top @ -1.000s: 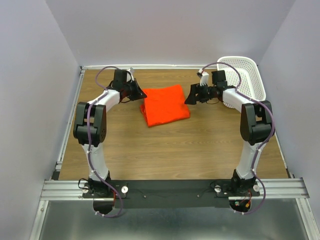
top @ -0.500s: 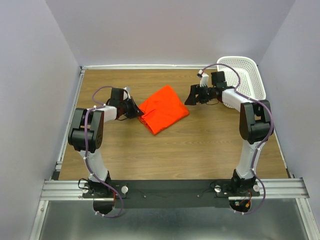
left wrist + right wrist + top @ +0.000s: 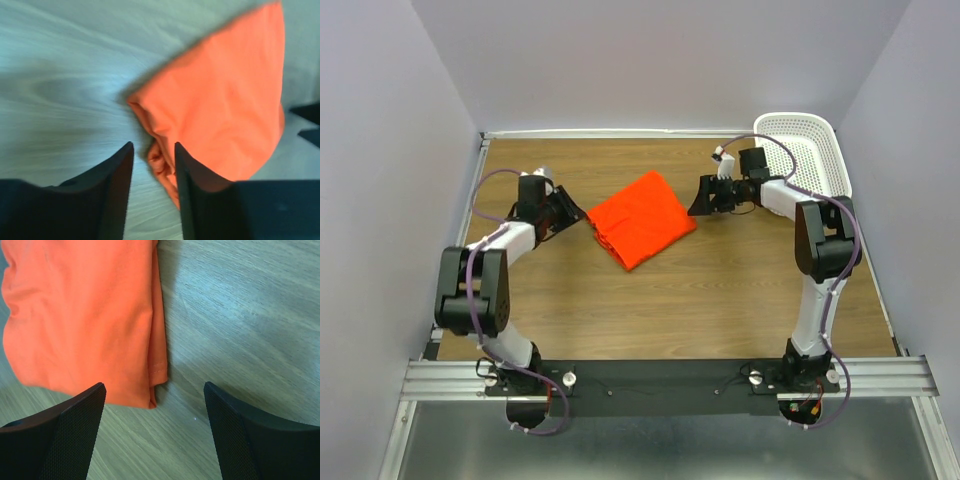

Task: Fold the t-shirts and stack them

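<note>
The orange t-shirt (image 3: 640, 218) lies folded into a compact pad, turned diamond-wise, at the middle back of the table. My left gripper (image 3: 570, 207) is low just off its left corner, open; in the left wrist view the bunched edge of the t-shirt (image 3: 225, 100) shows between the jaws. My right gripper (image 3: 698, 200) is wide open just off the shirt's right corner. In the right wrist view the layered hem of the t-shirt (image 3: 80, 315) ends near the right gripper (image 3: 154, 384), touching neither finger.
A white perforated basket (image 3: 815, 150) stands at the back right corner, behind the right arm. Wood tabletop (image 3: 670, 300) spreads in front of the shirt. Walls close in on three sides.
The left gripper dragged the shirt's left side toward the left and nearer, turning the pad, then opened and backed off left. The right gripper stayed nearly still.
</note>
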Available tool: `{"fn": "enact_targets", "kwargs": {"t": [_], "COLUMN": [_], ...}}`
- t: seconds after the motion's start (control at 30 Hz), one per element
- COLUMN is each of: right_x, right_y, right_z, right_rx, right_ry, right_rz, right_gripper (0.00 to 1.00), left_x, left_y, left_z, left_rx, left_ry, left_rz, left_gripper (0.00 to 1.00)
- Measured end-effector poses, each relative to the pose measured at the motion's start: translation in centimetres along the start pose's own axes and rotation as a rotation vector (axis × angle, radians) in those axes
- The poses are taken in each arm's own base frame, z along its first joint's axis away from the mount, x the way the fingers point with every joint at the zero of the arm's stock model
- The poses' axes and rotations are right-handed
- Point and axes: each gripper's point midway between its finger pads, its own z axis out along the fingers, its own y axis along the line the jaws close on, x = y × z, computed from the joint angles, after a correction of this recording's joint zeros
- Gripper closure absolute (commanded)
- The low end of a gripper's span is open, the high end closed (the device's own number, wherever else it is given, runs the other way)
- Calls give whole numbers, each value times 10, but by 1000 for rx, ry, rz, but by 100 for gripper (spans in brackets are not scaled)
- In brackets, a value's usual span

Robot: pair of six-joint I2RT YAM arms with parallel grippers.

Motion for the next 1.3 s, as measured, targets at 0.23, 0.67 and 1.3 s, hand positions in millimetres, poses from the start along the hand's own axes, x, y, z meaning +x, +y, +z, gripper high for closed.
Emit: {"fn": "enact_targets", "kwargs": {"t": [0.23, 0.67, 1.3], "right_x": [-2, -15, -15], "right_y": [2, 20, 21], "right_z": [-1, -13, -13], "right_rx": [-8, -62, -71], "right_ry": [-5, -37, -36], "right_rz": [-9, -64, -68], "right_gripper": [14, 14, 14], "left_x": [-43, 116, 106], "left_y": [5, -18, -34], "left_z": [-64, -63, 8], "left_rx": [-48, 161, 176], "left_ry": [-236, 83, 131], "left_rz": [-17, -198, -259], "left_gripper": [42, 16, 100]}}
